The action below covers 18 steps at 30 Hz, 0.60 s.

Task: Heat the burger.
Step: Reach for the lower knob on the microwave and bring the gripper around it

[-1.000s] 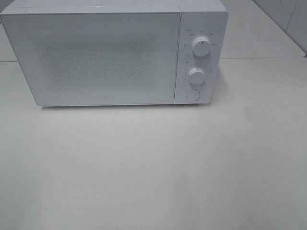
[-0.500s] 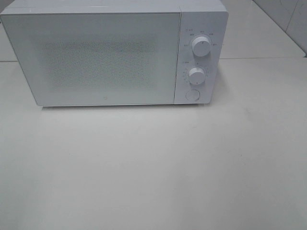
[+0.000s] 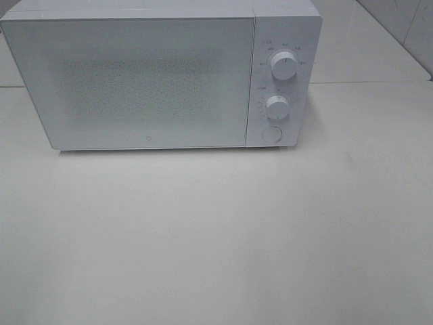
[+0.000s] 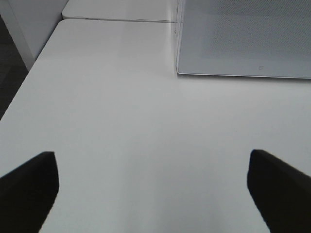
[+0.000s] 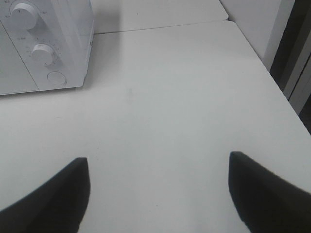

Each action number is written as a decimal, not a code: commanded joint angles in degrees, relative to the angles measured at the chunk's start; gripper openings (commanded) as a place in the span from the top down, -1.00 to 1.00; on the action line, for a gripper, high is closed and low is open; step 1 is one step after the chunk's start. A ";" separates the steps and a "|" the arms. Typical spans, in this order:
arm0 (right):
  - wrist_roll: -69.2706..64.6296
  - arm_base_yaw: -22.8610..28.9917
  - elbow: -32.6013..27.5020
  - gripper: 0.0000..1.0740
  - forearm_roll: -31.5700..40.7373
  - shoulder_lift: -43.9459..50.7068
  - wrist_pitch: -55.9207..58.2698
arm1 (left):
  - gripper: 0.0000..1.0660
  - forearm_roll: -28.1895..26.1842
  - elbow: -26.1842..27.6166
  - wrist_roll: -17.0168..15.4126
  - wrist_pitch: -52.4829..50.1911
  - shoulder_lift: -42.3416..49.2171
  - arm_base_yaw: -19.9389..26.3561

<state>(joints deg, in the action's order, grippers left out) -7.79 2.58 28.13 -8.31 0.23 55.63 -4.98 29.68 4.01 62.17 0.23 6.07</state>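
Note:
No burger shows in any view; it is hidden or out of view. A white microwave (image 3: 149,81) stands at the back of the table with its door shut. It also shows in the left wrist view (image 4: 243,39) and the right wrist view (image 5: 43,43). It has two knobs, the upper (image 3: 283,66) and the lower (image 3: 277,107), and a round button (image 3: 271,134). My left gripper (image 4: 153,189) is open and empty over bare table. My right gripper (image 5: 158,191) is open and empty too. Neither arm shows in the exterior high view.
The white table (image 3: 216,237) spreads in front of the microwave. Its left edge (image 4: 29,73) shows in the left wrist view and its right edge (image 5: 272,82) in the right wrist view. A seam (image 3: 365,82) to a second table runs behind.

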 commanded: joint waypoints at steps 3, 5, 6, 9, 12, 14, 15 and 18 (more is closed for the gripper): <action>0.29 -0.34 0.17 -0.42 -0.11 1.55 -0.86 | -0.83 0.06 -0.11 -0.46 -0.92 1.38 0.23; -0.86 -0.34 0.97 -0.42 -0.11 1.26 -1.95 | -0.83 0.06 -0.11 -0.46 -0.92 1.38 0.23; -0.86 -0.34 0.97 -0.42 -0.11 1.26 -1.95 | -0.83 0.06 -0.11 -0.46 -0.92 1.38 0.23; -1.95 -0.34 1.20 -0.42 -0.23 -1.32 -2.98 | -0.83 0.06 -0.11 -0.46 -0.92 1.38 0.23; -1.95 -0.34 1.20 -0.42 -0.23 -4.30 -2.98 | -0.83 0.06 -0.11 -0.46 -0.92 1.38 0.23; -1.95 -0.34 1.32 -0.42 -0.17 -7.39 -3.04 | -0.83 0.06 -0.11 -0.46 -0.92 1.38 0.23; -1.95 -0.34 1.32 -0.42 -0.17 -7.39 -3.04 | -0.83 0.06 -0.11 -0.46 -0.92 1.38 0.23; -1.95 -0.34 1.49 -0.42 0.40 -10.31 -4.93 | -0.83 0.06 -0.11 -0.46 -0.92 1.38 0.23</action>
<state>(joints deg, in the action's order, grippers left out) -9.34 2.58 29.05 -8.08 -9.91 51.80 -4.98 29.68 4.01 62.17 0.23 6.07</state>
